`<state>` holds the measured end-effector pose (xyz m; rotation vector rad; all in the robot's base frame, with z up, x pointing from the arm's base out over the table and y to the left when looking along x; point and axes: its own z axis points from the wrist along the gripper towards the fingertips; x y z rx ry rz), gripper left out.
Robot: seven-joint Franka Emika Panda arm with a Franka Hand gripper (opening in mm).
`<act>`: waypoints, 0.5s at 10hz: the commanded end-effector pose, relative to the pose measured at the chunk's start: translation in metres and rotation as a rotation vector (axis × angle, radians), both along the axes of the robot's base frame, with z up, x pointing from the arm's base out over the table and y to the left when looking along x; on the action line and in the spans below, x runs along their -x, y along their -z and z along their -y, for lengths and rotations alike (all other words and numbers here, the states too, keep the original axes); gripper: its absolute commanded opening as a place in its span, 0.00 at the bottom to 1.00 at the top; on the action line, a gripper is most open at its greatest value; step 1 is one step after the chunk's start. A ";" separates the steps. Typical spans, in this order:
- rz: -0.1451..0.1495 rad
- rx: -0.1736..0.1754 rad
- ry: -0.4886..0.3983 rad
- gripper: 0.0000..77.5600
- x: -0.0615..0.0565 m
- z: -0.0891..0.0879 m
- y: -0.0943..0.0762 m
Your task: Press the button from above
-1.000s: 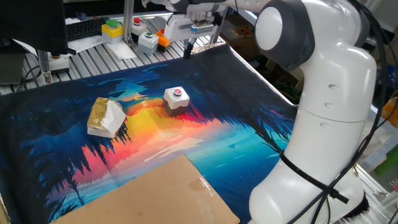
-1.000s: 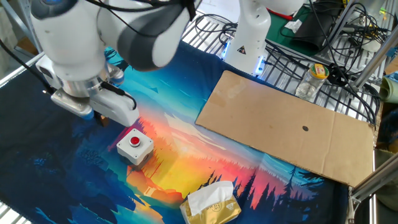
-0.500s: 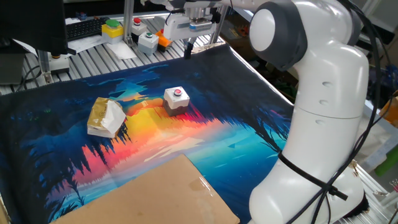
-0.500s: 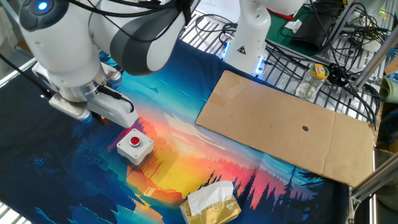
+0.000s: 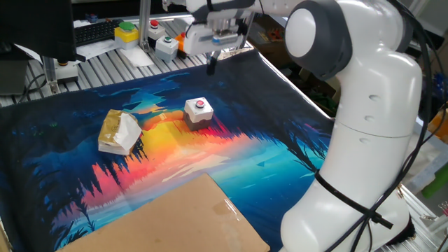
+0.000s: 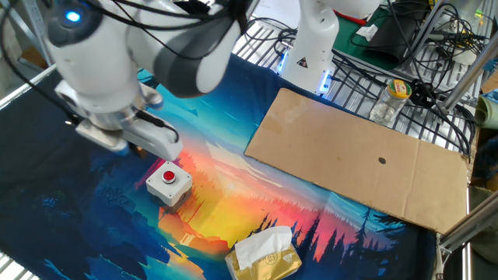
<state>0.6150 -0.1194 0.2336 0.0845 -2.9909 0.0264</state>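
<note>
The button (image 5: 199, 110) is a small white cube with a round red cap, standing upright on the colourful mat; it also shows in the other fixed view (image 6: 169, 183). My gripper (image 5: 212, 64) hangs in the air beyond the button, toward the mat's far edge, pointing down. In the other fixed view the gripper (image 6: 134, 150) is above and to the left of the button, not touching it. Its dark fingertips are small and partly hidden by the hand, so the frames do not show whether there is a gap between them. It holds nothing that I can see.
A tan-and-white paper-wrapped lump (image 5: 119, 131) lies left of the button. A cardboard sheet (image 5: 175, 217) covers the mat's near part. A yellow box with a green cap (image 5: 127, 31) and other button boxes (image 5: 166, 45) stand on the rack behind. My arm's white base (image 5: 364, 175) is at the right.
The gripper has come a little lower and closer to the button. The button and the other things have not moved.
</note>
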 end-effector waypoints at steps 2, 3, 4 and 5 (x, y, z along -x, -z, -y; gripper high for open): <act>0.020 0.010 0.035 0.00 0.016 -0.019 0.031; 0.019 0.009 0.036 0.00 0.020 -0.020 0.037; 0.019 0.010 0.038 0.00 0.023 -0.022 0.043; 0.018 0.010 0.042 0.00 0.025 -0.024 0.048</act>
